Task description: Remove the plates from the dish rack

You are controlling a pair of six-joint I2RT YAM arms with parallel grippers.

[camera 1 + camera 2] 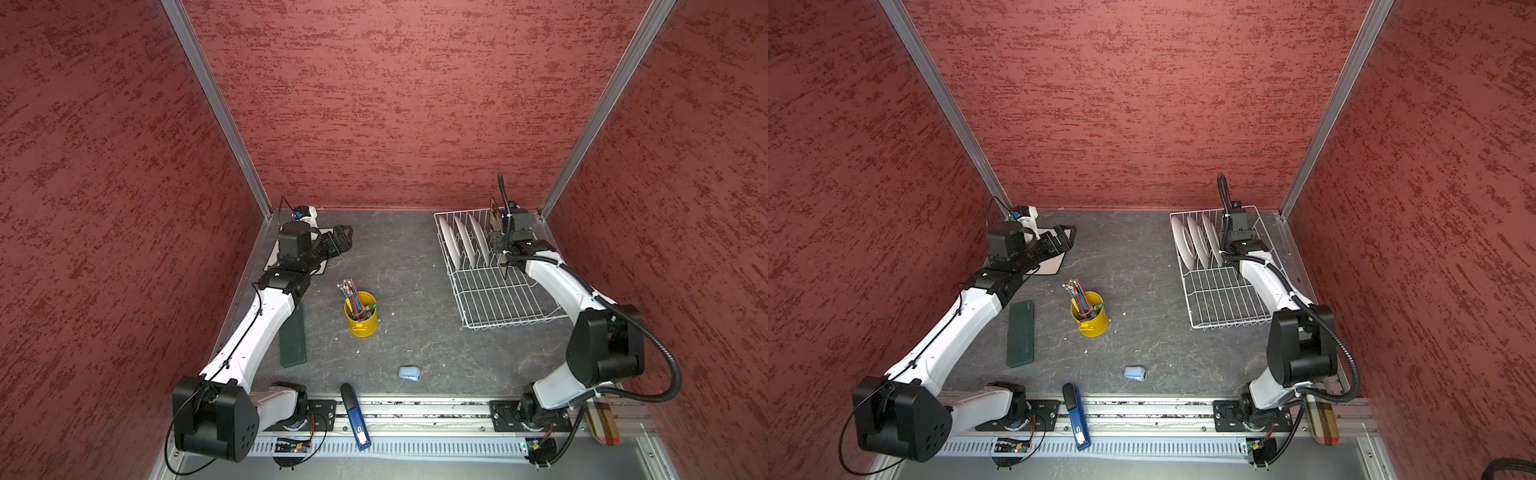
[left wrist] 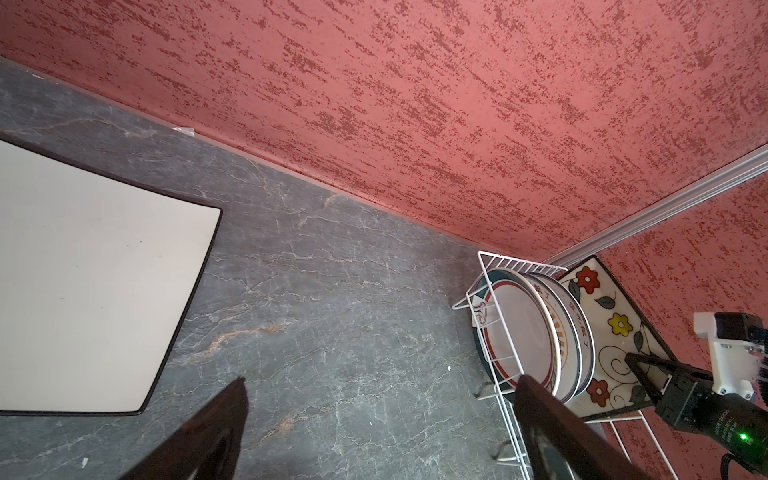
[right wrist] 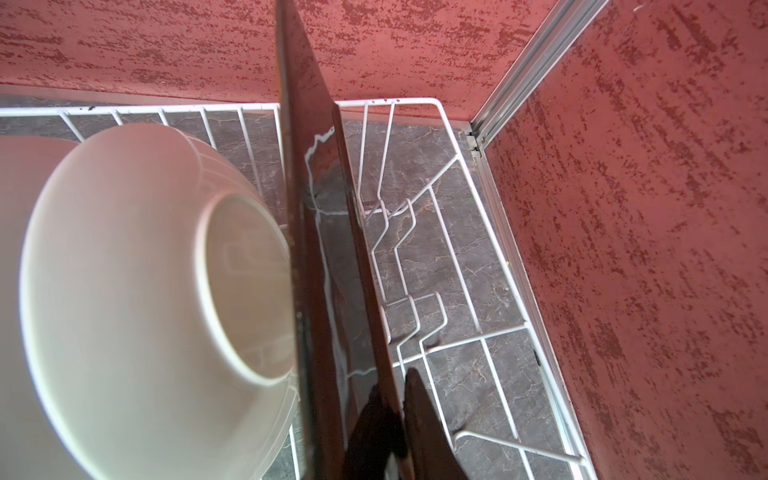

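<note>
My right pincer (image 3: 395, 390) is clamped over the upper edge of the square plate (image 3: 320, 199), which stands upright in the dish rack (image 1: 498, 299) directly beneath me, so I judge a straight-up lift. Just beside it lean the round plates (image 1: 457, 241). My left pincer (image 2: 382, 379), wide open and empty, is well apart.

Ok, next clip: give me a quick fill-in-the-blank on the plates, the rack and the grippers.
1. The dish rack holds ___ round plates standing on edge.
2. The flowered plate gripped by the right gripper is ___ in shape.
3. The left gripper, over the table, is ___.
4. The pencils stand in a cup coloured ___.

Missing words: three; square; open; yellow.
</note>
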